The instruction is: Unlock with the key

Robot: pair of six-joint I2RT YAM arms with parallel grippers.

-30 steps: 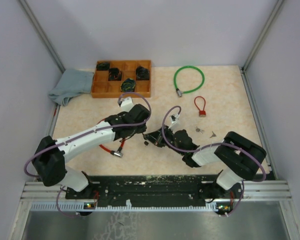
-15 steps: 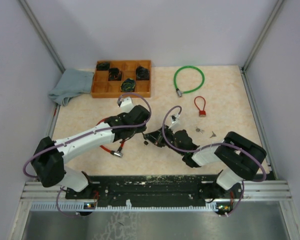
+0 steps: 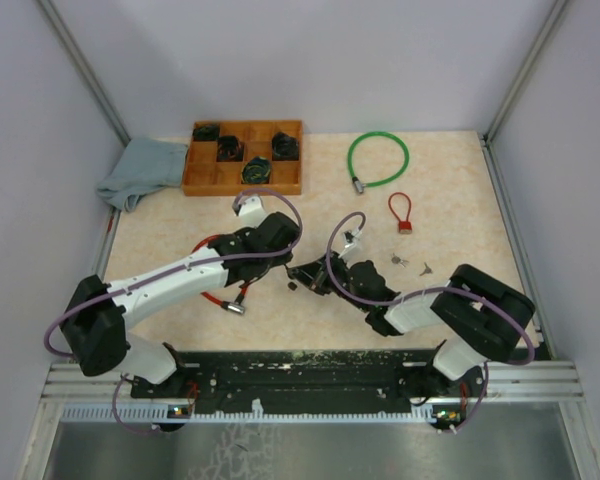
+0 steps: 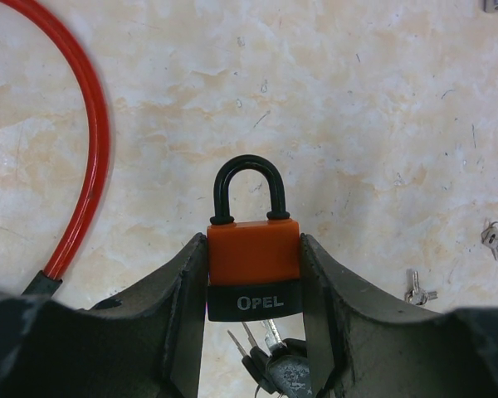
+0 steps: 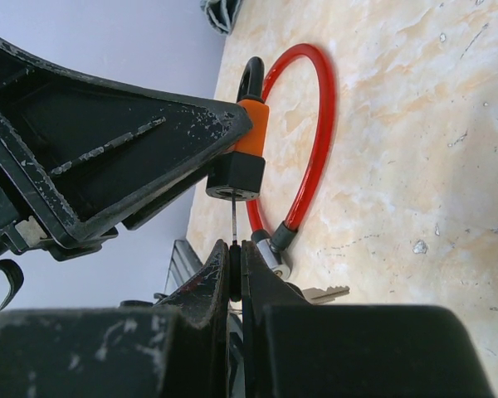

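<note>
Arms angle inward, left jaws clamping padlock [image 4: 253, 257], right jaws pinching key [image 5: 233, 228].

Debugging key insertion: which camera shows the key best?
Right wrist: the key runs from the shut right hand straight up to the underside of the padlock. Left wrist shows only key parts below the padlock, which the left hand holds. Top view: too small to see.

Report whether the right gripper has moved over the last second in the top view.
No. The right gripper keeps the same gap to the loose keys on its right in the top view.
</note>
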